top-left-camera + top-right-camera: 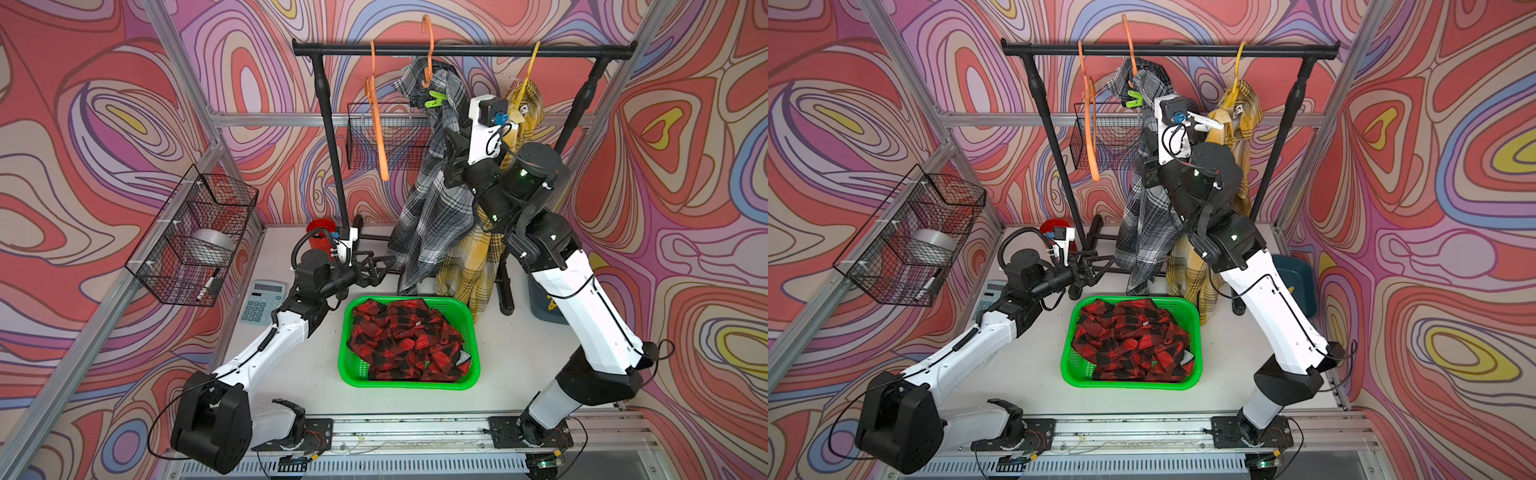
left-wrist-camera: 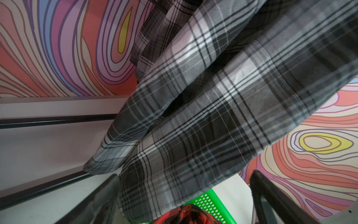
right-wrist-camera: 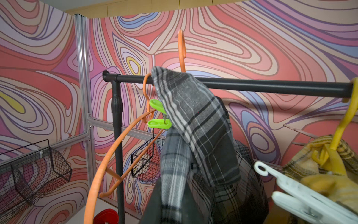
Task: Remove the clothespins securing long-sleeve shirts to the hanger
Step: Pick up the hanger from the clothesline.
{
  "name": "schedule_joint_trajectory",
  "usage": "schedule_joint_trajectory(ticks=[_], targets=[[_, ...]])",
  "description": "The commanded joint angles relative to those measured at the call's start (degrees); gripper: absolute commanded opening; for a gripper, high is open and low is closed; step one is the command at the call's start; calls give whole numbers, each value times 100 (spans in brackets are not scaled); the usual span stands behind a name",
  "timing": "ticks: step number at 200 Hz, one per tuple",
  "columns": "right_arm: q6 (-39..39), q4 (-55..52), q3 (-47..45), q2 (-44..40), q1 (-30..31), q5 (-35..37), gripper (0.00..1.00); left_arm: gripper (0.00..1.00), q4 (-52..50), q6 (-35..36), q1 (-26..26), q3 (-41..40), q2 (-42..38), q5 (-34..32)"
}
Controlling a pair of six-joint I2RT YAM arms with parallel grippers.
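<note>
A grey plaid long-sleeve shirt (image 1: 432, 208) hangs from an orange hanger (image 1: 428, 50) whose hook rises above the black rail (image 1: 540, 50). A green clothespin (image 1: 436, 99) (image 3: 158, 116) is clipped on its collar. My right gripper (image 1: 453, 164) (image 3: 172, 205) is shut on a fold of this shirt high up. The yellow plaid shirt (image 1: 1237, 120) hangs on a yellow hanger (image 1: 1239, 62) with a white clothespin (image 3: 290, 192) (image 1: 1204, 120) on it. My left gripper (image 1: 384, 268) (image 2: 185, 174) stands open low at the grey shirt's hem. The red-and-black shirt (image 1: 407, 336) lies in the green basket (image 1: 344, 332).
An empty orange hanger (image 1: 376, 120) hangs at the rail's left end. Wire baskets (image 1: 195, 237) (image 1: 382, 137) are fixed to the walls. A calculator (image 1: 262, 301), a red cup (image 1: 321, 228) and a blue bin (image 1: 1296, 282) sit on the table.
</note>
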Motion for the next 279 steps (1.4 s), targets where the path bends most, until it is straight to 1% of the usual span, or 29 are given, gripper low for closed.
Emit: schedule_joint_trajectory(ticks=[1,61,77,104,118,144,161,198,241,279], targets=[[239,374,-375,-372,33,-510,0,100,370,-140,45,74,31,-29],[733,3,-2067,-1172,29,-522,0,100,310,-242,297,-172,-192,-395],[915,-109,-2489,-1327,29,-532,0,100,162,-266,385,-257,-301,-616],[1229,-126,-3250,-1623,30,-541,0,100,-176,-261,484,-419,-536,-1177],[1303,-168,-3565,-1737,30,-674,0,100,-297,-232,521,-499,-648,-1376],[1380,-472,-3776,-1759,37,-894,0,100,-421,-339,613,-624,-735,-1568],[1367,-373,-3996,-1867,37,-1130,0,100,-373,-421,657,-709,-765,-1598],[1210,-53,-4172,-2128,46,-1239,0,100,-239,-528,659,-777,-733,-1647],[931,65,-3807,-2393,46,-1555,0,100,-122,-590,671,-741,-621,-1596],[796,-558,-3482,-2560,46,-1438,0,100,-94,-599,661,-724,-602,-1576]])
